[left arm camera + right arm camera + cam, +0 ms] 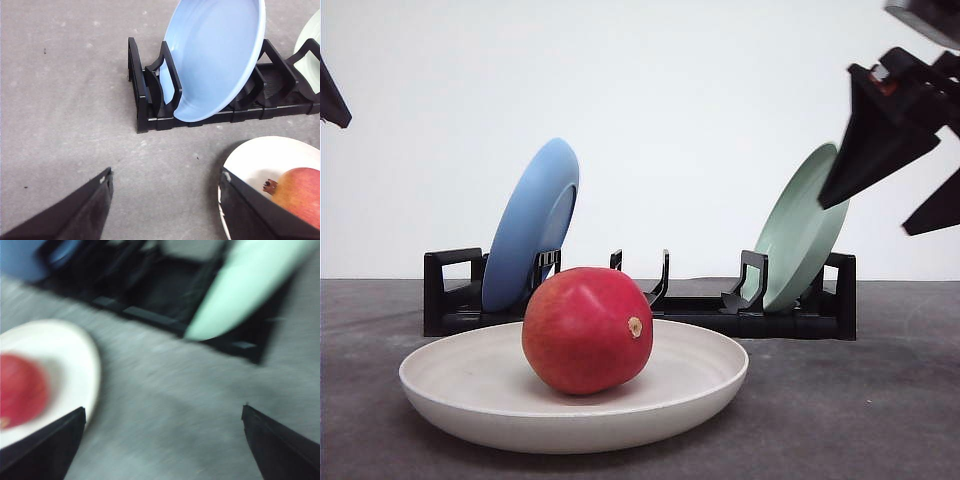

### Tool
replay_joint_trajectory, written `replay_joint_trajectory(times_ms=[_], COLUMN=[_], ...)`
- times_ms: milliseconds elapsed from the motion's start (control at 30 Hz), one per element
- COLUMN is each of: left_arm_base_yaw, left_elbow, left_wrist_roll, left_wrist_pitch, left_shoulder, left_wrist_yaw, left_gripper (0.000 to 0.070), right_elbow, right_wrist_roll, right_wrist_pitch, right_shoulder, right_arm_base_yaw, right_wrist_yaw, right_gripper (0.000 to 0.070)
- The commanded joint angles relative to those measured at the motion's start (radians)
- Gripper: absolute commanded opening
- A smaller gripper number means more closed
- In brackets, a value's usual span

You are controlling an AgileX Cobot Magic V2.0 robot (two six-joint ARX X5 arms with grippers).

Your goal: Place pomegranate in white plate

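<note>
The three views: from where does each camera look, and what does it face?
Front: low over the table, facing the pomegranate in the white plate, rack behind; right pincer raised.
Left wrist: above, facing blue plate; open left pincer.
Right wrist: blurred, facing green plate; fingers apart.
All share pomegranate and white plate.

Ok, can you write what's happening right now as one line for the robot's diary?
pomegranate: resting in white plate | left gripper: open, empty | right gripper: open, empty, raised | blue plate, green plate: in rack
</note>
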Motion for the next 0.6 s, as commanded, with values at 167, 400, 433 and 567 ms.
replay_joint_trajectory(times_ms=[167,400,433,567], left_arm_base_yaw=[-0.002,-0.002,-0.002,-0.002], left_elbow=[0.006,0.006,0.006,0.006], left_wrist_roll=[-0.004,-0.003,-0.003,-0.003], left_wrist_pitch=[0.010,0.041,0.041,0.041], left_shoulder=[0.001,-0.009,-0.010,-0.011], left_wrist_yaw=[-0.003,-0.003,-0.003,-0.003], left_gripper=[0.0058,0.0000,0.0000,0.0000], right_elbow=[-0.001,-0.001,-0.001,-0.001], right_wrist_roll=[0.029,0.032,0.031,0.031], right_wrist_pitch=[-0.002,0.002,0.002,0.002], right_shoulder=[0.003,0.002,0.002,0.002], right_arm_base_yaw=[-0.001,-0.001,-0.001,-0.001], right_wrist_yaw=[0.001,0.001,0.001,0.001], right_gripper=[0.0296,0.0026,0.0026,0.0026])
